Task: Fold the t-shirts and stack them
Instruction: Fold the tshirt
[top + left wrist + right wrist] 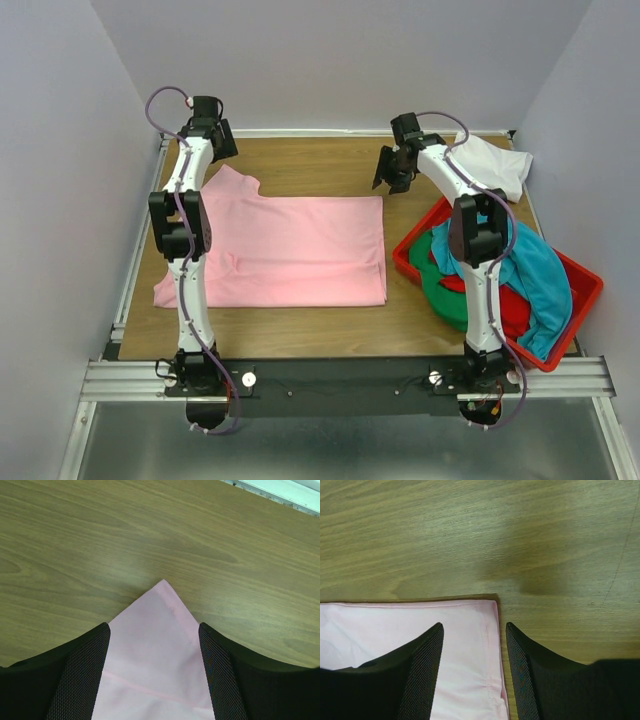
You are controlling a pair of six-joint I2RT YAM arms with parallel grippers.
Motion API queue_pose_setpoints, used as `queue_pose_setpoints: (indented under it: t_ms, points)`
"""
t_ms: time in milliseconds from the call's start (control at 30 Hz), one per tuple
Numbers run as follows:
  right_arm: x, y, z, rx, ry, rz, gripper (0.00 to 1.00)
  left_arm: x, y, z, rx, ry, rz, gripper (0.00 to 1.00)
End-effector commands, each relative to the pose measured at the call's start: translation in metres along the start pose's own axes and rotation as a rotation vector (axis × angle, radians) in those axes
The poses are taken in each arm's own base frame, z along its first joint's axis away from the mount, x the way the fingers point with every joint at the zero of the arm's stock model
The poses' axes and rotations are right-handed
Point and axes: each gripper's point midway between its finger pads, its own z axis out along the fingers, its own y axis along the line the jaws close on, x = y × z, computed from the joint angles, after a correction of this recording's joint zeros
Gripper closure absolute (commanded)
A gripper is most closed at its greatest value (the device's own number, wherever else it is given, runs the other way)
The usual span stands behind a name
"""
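A light pink t-shirt (290,250) lies spread flat on the left and middle of a wooden table (330,165). Its body forms a broad rectangle with a few soft creases. One short sleeve juts out toward the far left corner.

My left gripper (215,135) hangs over that sleeve at the far left of the table. In my left wrist view, a pointed pink corner of the sleeve lies on the wood grain between my two black mesh-faced fingers (82,675). My left jaws stand wide apart, with nothing pinched between them.

My right gripper (390,170) hangs near the far right corner of the pink shirt. In my right wrist view, that squared corner, with its stitched hem, lies flat between my fingers (422,670). My right jaws are also spread and hold nothing. A soft shadow falls on the bare wood beyond the corner.

A white t-shirt (495,165) lies crumpled at the far right corner of the table, behind my right arm. A red plastic bin (585,290) sits at an angle on the right side of the table, just beside the pink shirt's right edge. Heaped loosely inside it are a teal t-shirt (540,270), a green t-shirt (440,290) and a red t-shirt (512,305). The teal one drapes over the others.

Pale lilac walls (330,60) enclose the table on three sides. A metal rail (340,375) runs along the near edge, where both of my arms are bolted down.
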Motion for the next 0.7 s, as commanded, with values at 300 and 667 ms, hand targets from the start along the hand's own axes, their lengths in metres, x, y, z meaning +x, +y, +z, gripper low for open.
queue_pose_setpoints:
  t_ms: [300,667]
  points:
    - [0.026,-0.012,0.027,0.029,0.071,0.005,0.42,0.026,0.009,0.033,-0.096,0.058,-0.003,0.21]
    - [0.035,-0.009,0.033,0.002,0.097,0.012,0.43,0.026,0.008,0.050,-0.104,0.037,-0.037,0.24]
